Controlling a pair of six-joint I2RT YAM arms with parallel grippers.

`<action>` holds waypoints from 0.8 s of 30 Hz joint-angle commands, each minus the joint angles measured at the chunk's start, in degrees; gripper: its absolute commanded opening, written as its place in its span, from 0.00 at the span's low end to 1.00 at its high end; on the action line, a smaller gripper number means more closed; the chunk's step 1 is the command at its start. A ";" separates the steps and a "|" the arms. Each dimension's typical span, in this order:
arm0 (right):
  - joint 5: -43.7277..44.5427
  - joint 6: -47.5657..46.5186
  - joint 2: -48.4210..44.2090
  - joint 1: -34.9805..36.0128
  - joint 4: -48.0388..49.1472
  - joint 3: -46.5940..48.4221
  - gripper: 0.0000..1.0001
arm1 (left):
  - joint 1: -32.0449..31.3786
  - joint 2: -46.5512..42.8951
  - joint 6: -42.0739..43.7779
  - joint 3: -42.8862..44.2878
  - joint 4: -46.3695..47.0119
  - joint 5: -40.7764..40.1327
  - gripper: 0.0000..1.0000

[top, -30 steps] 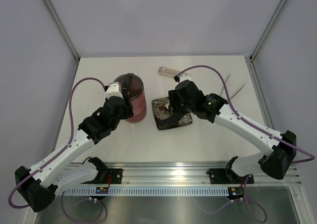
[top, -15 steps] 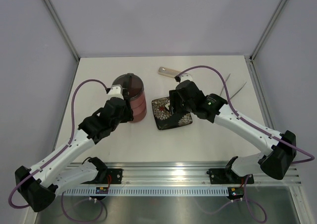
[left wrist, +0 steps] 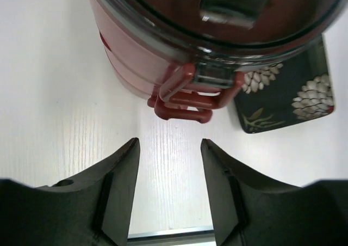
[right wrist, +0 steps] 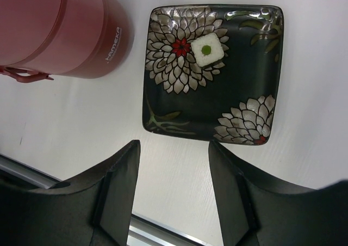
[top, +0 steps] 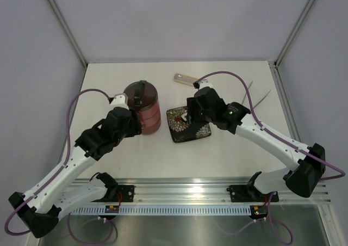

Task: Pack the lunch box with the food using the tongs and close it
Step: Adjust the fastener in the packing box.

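Dusty-red lunch box [top: 145, 112] stands stacked and lidded on the counter [top: 228, 159], at nine o'clock of the plate [top: 176, 129]; its side clasp [left wrist: 182, 96] shows from both wrists, the plate's white square [right wrist: 206, 50] only from the right; left end effector [left wrist: 168, 148] and right end effector [right wrist: 174, 148] gape apart, empty.

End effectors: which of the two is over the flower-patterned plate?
The right end effector hangs above the plate; the left end effector faces the red lunch box instead.
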 commanded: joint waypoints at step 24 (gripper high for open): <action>-2.06 -2.49 0.01 -1.54 1.42 1.23 0.61 | -0.04 0.83 -3.58 -1.29 9.34 1.21 0.03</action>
